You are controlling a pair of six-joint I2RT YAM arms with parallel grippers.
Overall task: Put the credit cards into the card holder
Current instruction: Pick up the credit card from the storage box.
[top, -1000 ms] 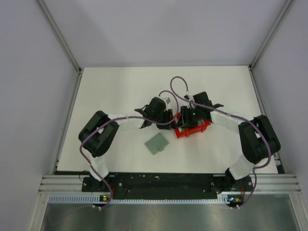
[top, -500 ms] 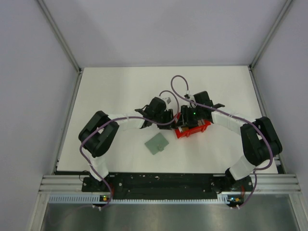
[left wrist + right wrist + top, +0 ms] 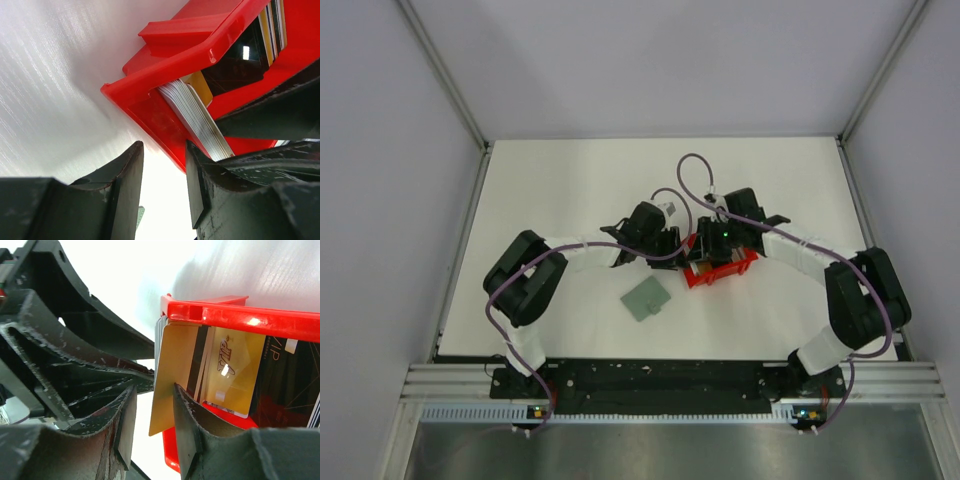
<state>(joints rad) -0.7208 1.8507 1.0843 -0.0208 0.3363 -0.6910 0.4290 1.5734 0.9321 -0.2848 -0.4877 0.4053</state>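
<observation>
A red plastic open-topped bin [image 3: 712, 277] sat near the middle of a white tabletop [image 3: 560, 180], enclosed by plain grey walls [image 3: 650, 60].

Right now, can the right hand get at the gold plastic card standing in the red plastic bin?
Probably yes. The right hand straddles the lower corner of the gold plastic card, which sticks out past the edge of the red plastic bin. Nothing else shows in the gap.

Top view looks down from high behind; both wrist views (very close) share the red bin [image 3: 170, 35].
</observation>
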